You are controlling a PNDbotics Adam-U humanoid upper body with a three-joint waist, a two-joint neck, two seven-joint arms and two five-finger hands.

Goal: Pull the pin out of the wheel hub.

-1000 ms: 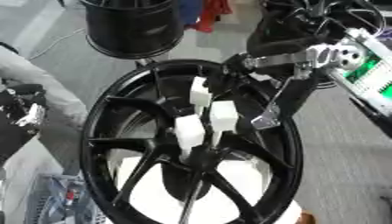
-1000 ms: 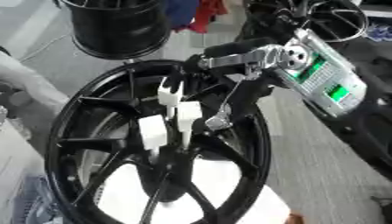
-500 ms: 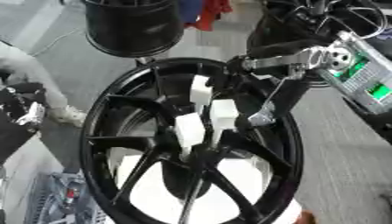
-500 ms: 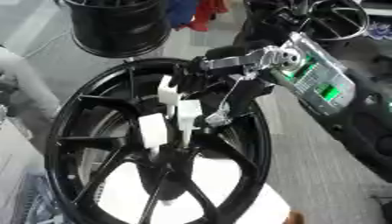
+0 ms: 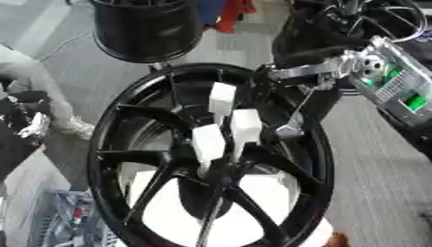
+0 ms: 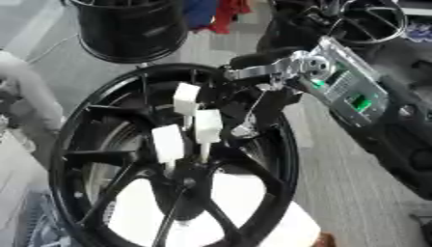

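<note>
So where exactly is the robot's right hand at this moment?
The right hand comes in from the upper right and sits at the top of the black wheel, just right of the uppermost white block above the hub.

Right arm enters from upper right: silver wrist joint and a grey forearm box with green lights, angled down-left. Right hand [image 5: 278, 77] is mostly silver, reaching leftward; one finger is dark against a dark background, so whether it is curled or straight can't be made out. A thin silver link hangs below the wrist. Left hand shows at the far left edge of the left eye view.
</note>
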